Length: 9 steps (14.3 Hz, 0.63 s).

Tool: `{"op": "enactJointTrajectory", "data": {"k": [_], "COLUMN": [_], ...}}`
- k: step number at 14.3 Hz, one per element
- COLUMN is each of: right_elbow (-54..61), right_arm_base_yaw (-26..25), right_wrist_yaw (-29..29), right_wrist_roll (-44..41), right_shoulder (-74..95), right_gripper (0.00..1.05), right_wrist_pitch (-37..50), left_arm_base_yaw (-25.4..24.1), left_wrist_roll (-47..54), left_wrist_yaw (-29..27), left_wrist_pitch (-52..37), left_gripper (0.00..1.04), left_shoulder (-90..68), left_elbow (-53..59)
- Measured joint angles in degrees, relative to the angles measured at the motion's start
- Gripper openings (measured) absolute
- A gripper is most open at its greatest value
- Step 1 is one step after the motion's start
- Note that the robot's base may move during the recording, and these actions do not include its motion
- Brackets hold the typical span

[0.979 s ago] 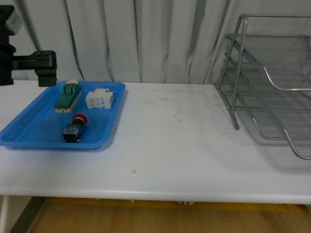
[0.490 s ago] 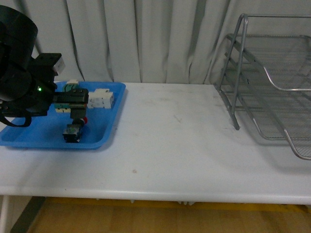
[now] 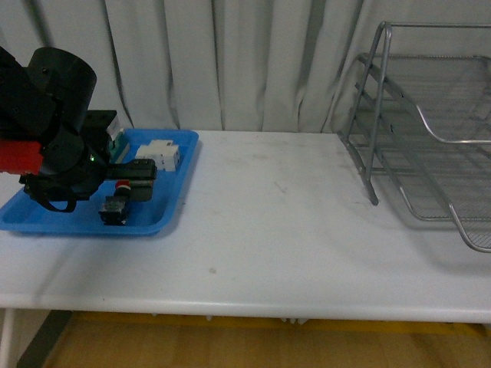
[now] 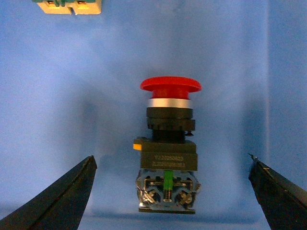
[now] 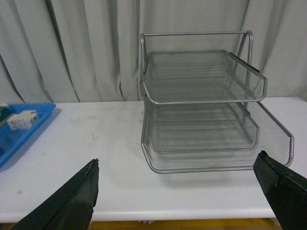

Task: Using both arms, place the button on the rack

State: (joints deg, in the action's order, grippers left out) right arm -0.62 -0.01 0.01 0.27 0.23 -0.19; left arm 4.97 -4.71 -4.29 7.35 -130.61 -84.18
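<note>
two wide jaws of the left gripper point(image 4: 171, 160) flank the button point(image 4: 169, 120) in the tray point(image 4: 57, 96), seemingly lined up to grasp; the right gripper point(image 5: 176, 160), also wide, faces the rack point(image 5: 201, 115).

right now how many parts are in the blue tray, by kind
button: 1
white block: 1
green-topped block: 1
total: 3

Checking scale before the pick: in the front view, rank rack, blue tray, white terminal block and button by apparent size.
1. rack, though cropped.
2. blue tray, partly hidden.
3. white terminal block and button look about alike; not ranked.
</note>
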Motion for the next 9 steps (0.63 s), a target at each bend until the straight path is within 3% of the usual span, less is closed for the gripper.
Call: {"op": "enactJointTrajectory", "data": {"k": [7, 9], "right_elbow": [0.0, 0.0], "right_arm_base_yaw": [0.0, 0.0], "right_wrist_yaw": [0.0, 0.0], "right_wrist_roll": [0.0, 0.0], "right_shoulder": [0.0, 0.0], "right_gripper": [0.98, 0.98], "right_wrist_pitch": [0.0, 0.0], "left_arm_base_yaw": [-0.17, -0.17], "left_wrist_roll": [0.04, 0.24], "left_wrist_yaw": [-1.95, -2.23], "left_wrist_pitch": [1.88, 1.66], "left_gripper": [0.98, 0.83], "left_shoulder": [-5.57, -5.97], "left_elbow": [-4.74, -4.87]}}
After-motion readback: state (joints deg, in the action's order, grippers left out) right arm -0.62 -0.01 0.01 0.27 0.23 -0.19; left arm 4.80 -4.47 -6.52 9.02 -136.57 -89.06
